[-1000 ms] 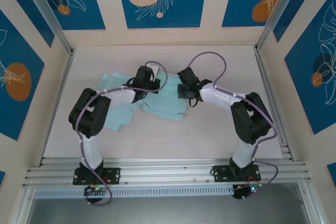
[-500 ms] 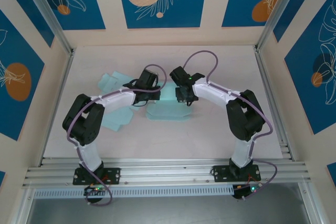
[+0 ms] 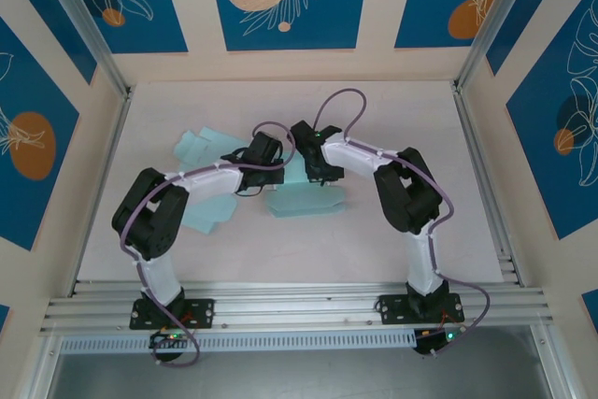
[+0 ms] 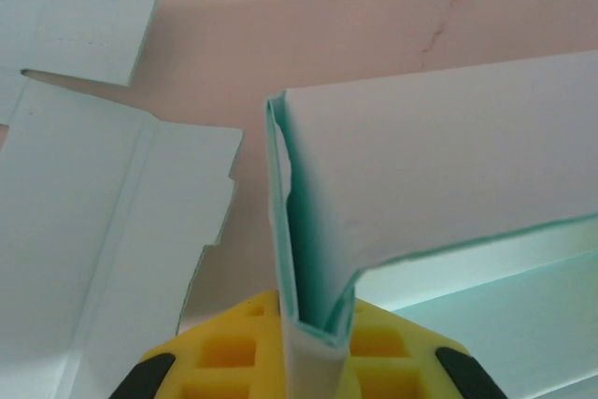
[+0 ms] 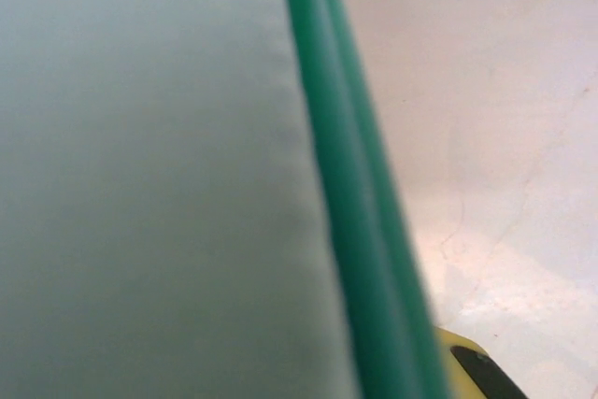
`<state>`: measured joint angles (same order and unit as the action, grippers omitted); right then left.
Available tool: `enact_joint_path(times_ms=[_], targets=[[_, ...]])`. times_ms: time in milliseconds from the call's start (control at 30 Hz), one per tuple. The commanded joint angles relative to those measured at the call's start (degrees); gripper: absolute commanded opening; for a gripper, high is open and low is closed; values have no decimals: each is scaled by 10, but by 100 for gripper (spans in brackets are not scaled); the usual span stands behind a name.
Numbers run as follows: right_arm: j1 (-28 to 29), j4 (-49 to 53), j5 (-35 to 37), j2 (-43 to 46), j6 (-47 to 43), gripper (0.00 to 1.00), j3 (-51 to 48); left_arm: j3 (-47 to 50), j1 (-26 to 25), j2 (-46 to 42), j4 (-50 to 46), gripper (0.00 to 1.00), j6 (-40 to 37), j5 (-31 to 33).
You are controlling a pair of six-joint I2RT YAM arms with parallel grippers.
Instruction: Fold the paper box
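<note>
At table centre, the pale-teal paper box is seen half-formed. One section is raised, and a separate flat sheet lies toward 9 o'clock.

The left gripper is set at the raised section's 10 o'clock. In its wrist view the yellow pads are pressed together on a doubled wall, which is pinched at its lower edge.

The right gripper is set at roughly 12 o'clock. In its wrist view the card edge sits hard against the lens, with one yellow pad just beside it. Whether that edge is pinched cannot be told.

Handling, judged:
- The card is light and thin, stiff across a panel and weak at the creases, so spring-back is expected.
- It is likely to skate on the smooth table and should be braced with the other arm.
- Mid-panel pinches are best avoided, as the card dents.
- Hold is best taken on doubled walls, close to a crease or corner.
</note>
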<state>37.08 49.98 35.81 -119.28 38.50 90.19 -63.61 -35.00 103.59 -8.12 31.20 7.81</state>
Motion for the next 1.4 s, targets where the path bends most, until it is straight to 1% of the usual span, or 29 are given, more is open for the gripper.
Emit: enact_joint_path(times_ms=[0, 67, 167, 200, 333, 433, 533, 700, 767, 833, 867, 933, 1000, 1067, 1100, 1200, 1233, 1267, 1333, 1367], targets=[[-23, 201, 170, -48, 58, 17, -4, 24, 10, -30, -27, 0, 24, 99], [-24, 230, 188, -57, 75, 17, 0, 26, 10, -34, -33, 0, 30, 125], [-25, 218, 169, -51, 62, 16, -10, 25, 10, -35, -40, 0, 30, 163], [-23, 201, 152, -44, 49, 16, -18, 23, 10, -32, -42, 0, 27, 174], [-18, 110, 47, 7, -7, 15, -56, 2, 10, -11, -70, 0, 30, 208], [-17, 92, -2, 25, -20, 15, -63, -9, 10, 5, -82, 7, 38, 215], [-13, 85, -31, 30, -28, 15, -64, -27, 10, 25, -101, 16, 38, 213], [-6, 77, -46, 29, -26, 15, -65, -49, 10, 49, -114, 19, 40, 190], [-5, 71, -51, 27, -26, 15, -66, -53, 10, 56, -117, 18, 37, 179], [-5, 66, -53, 26, -25, 15, -66, -56, 10, 61, -127, 14, 34, 179], [-5, 63, -56, 26, -25, 15, -66, -57, 10, 63, -134, 11, 33, 184], [-7, 60, -61, 26, -26, 15, -65, -59, 11, 67, -155, 10, 32, 198], [-9, 58, -66, 28, -27, 15, -65, -64, 12, 69, -182, 1, 36, 225], [-11, 57, -70, 32, -27, 15, -68, -71, 18, 73, -202, 0, 41, 242], [-12, 55, -71, 34, -27, 15, -69, -74, 22, 75, -205, 0, 42, 241], [-13, 44, -86, 35, -30, 15, -74, -80, 32, 78, -199, 0, 37, 210], [-13, 41, -92, 34, -31, 15, -73, -81, 32, 75, -193, 4, 33, 192], [-13, 39, -96, 33, -32, 15, -71, -81, 31, 71, -186, 10, 31, 167], [-11, 38, -107, 28, -33, 15, -65, -84, 31, 60, -178, 27, 28, 122], [-11, 38, -112, 26, -33, 15, -62, -86, 31, 56, -179, 32, 27, 106]])
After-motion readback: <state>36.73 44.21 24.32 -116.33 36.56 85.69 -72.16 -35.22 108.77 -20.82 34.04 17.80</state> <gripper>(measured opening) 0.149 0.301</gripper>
